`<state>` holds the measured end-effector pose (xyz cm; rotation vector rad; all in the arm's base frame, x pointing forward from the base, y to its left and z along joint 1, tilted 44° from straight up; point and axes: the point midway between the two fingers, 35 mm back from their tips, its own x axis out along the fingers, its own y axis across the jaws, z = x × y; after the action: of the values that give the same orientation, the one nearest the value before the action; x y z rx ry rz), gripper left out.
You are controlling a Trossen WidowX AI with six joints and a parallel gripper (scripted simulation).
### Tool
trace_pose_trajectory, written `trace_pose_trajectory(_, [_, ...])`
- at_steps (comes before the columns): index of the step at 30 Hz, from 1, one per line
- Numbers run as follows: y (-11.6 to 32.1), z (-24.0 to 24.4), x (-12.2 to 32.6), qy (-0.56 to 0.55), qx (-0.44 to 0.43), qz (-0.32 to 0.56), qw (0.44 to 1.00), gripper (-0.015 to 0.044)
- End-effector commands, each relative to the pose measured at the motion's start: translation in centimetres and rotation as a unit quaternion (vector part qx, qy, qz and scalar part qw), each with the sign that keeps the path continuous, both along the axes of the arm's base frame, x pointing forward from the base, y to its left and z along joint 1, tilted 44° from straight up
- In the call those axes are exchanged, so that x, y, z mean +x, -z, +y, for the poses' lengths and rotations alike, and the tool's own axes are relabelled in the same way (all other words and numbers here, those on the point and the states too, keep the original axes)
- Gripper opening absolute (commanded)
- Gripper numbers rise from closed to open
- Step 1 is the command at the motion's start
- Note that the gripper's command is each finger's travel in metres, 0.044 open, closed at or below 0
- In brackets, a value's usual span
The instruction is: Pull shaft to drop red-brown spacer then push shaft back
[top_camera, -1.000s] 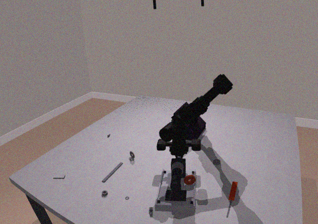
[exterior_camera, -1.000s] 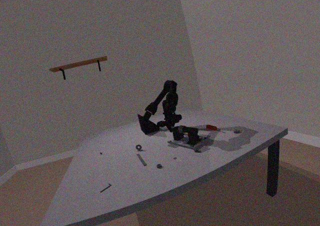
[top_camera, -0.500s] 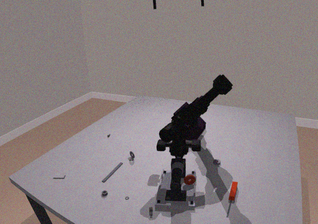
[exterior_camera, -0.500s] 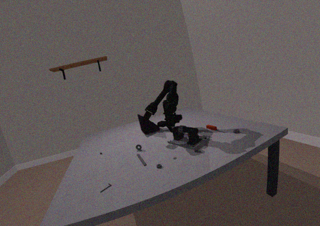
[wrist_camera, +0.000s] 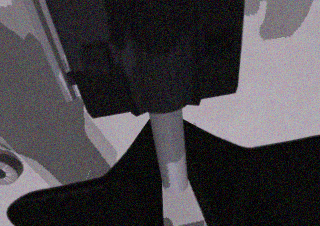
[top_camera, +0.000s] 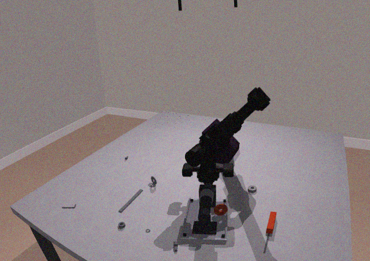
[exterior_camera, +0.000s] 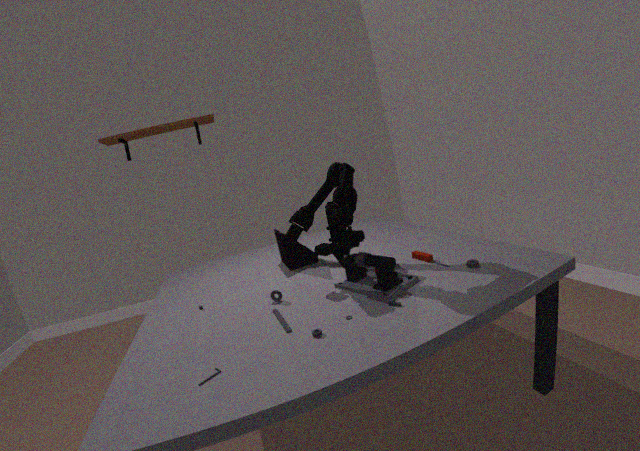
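The red-brown spacer [top_camera: 220,209] lies flat, off the shaft, on the right side of the grey base plate [top_camera: 203,241] [exterior_camera: 361,290], beside the dark housing assembly [exterior_camera: 385,271] [wrist_camera: 150,46]. My gripper [top_camera: 208,181] [exterior_camera: 339,256] [wrist_camera: 162,122] is shut on the shaft [wrist_camera: 167,136], behind the assembly in the top view. In the wrist view a short bare grey length of shaft runs from the dark block to my fingers, with no spacer on it. How deep the shaft sits, and any other spacers inside the assembly, are hidden or too dark to tell.
An orange-handled screwdriver [top_camera: 270,222] [exterior_camera: 422,256] and a grey ring [top_camera: 252,188] [exterior_camera: 472,263] lie right of the plate. Left of it are a flat bar [top_camera: 130,201] [exterior_camera: 281,321], an upright ring [top_camera: 153,180], a small bearing [top_camera: 121,224] and a hex key [top_camera: 69,206].
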<state>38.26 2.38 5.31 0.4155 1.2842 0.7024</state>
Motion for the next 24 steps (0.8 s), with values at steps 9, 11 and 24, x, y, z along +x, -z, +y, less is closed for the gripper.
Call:
trace_pose_trajectory(9, [-0.42,-0.04,0.68,0.003,0.001,-0.005,1.0,0.0])
trace_pose_trajectory(11, [-0.43,-0.03,0.73,0.003,0.001,-0.005,1.0,0.0])
trace_pose_trajectory(24, [-0.53,0.0,1.07,0.003,0.001,-0.005,1.0,0.0])
